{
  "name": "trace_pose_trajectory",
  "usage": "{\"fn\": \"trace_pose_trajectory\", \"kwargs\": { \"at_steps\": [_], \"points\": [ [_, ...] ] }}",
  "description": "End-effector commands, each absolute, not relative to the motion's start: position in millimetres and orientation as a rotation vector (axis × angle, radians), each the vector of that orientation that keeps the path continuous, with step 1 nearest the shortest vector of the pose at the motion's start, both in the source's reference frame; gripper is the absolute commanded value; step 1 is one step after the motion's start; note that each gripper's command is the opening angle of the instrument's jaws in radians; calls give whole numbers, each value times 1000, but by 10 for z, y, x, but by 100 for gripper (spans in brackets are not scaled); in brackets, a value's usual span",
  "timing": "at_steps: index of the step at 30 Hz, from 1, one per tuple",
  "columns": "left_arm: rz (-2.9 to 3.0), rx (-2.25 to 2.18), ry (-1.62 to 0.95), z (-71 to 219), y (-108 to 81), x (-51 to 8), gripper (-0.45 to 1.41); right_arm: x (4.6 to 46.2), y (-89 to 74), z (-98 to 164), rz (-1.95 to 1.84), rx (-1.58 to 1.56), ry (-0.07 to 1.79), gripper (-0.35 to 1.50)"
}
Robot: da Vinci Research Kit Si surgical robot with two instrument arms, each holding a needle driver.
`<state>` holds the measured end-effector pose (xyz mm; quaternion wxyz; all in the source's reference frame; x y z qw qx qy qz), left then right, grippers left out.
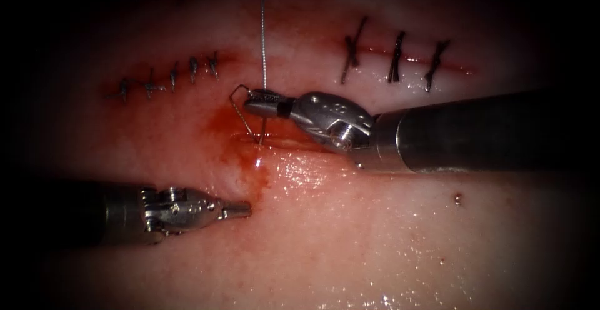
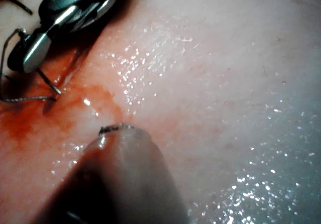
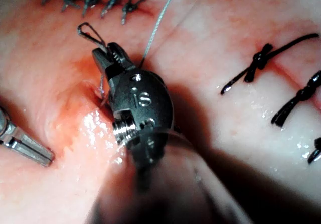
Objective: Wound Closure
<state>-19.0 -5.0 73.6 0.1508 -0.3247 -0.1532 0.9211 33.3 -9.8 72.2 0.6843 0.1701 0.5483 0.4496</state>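
Here the right tool (image 1: 259, 105) clamps the needle (image 1: 257, 132), entering the tissue (image 1: 375, 235) at the cut (image 1: 281, 141). The left tool (image 1: 240, 210), closed and empty, waits below the cut. Following the needle's curve seems wise.

The right arm's hand (image 2: 35, 53) has its jaws closed on the needle (image 2: 49, 81), whose visible end enters the tissue (image 2: 215, 108) at a patch of red fluid (image 2: 30, 123). Thread (image 2: 25, 99) lies just beside it.
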Motion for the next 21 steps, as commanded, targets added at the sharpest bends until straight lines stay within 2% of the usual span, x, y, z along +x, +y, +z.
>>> {"fn": "trace_pose_trajectory", "kwargs": {
  "at_steps": [1,21],
  "points": [
    [2645,-933,-447,741,-59,-195,-40,340,-103,726,1003,390,1231,-35],
    [2655,-949,-453,755,-60,-192,-42,345,-108,723,1125,671,1265,-35]
  ]
}}
